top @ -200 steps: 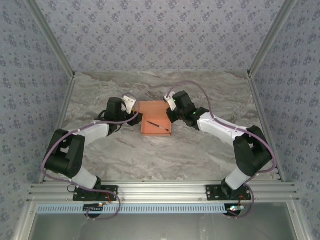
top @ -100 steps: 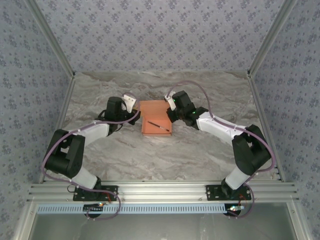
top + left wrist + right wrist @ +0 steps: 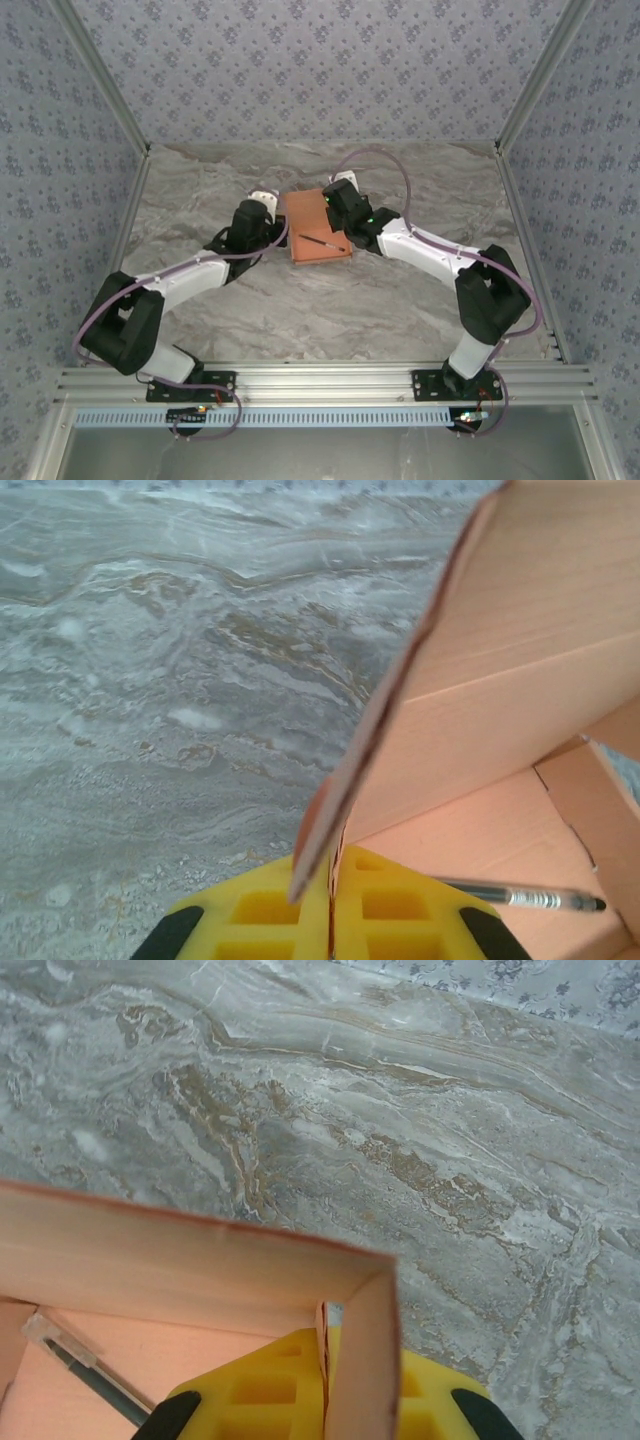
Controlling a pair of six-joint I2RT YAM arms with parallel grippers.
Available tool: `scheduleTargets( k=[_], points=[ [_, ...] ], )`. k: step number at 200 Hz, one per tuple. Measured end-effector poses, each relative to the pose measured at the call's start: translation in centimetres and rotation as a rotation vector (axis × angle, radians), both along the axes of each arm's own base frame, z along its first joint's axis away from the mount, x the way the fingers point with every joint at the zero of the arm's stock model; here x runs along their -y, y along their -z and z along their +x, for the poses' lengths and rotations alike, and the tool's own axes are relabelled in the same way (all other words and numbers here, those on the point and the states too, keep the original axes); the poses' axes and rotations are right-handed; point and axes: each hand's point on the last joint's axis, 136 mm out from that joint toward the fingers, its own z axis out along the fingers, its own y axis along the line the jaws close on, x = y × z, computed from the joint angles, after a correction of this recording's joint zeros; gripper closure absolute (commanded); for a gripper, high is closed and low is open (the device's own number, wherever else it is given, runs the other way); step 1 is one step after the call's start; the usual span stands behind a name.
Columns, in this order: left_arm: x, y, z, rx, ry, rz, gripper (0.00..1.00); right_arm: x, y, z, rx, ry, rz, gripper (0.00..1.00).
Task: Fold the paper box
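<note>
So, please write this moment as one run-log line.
left gripper: shut on paper box left wall | right gripper: shut on its right side | pen: inside box

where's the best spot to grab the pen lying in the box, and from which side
Probably mid-shaft, from straight above, jaws across its length. The pen lies flat on the floor of the paper box, and raised walls block a sideways approach.

Salmon-orange paper box (image 3: pixel 312 215), grey marbled table (image 3: pixel 300 310), floral blue-grey walls (image 3: pixel 320 70).
</note>
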Motion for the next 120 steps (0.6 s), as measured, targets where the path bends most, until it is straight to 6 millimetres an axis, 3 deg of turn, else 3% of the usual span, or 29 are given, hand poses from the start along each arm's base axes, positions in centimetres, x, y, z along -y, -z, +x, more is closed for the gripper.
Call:
scheduleTargets(
  k=[82,120],
  points=[
    [-0.7,-0.2,0.9,0.067,-0.274,-0.07,1.0,-1.3,-0.5,1.7,0.095,0.086,0.148,0.93],
    [-0.2,0.9,1.3,0.089,-0.34,-0.071,1.0,-1.2,0.6,2.1,0.111,0.114,0.16,0.93]
  ],
)
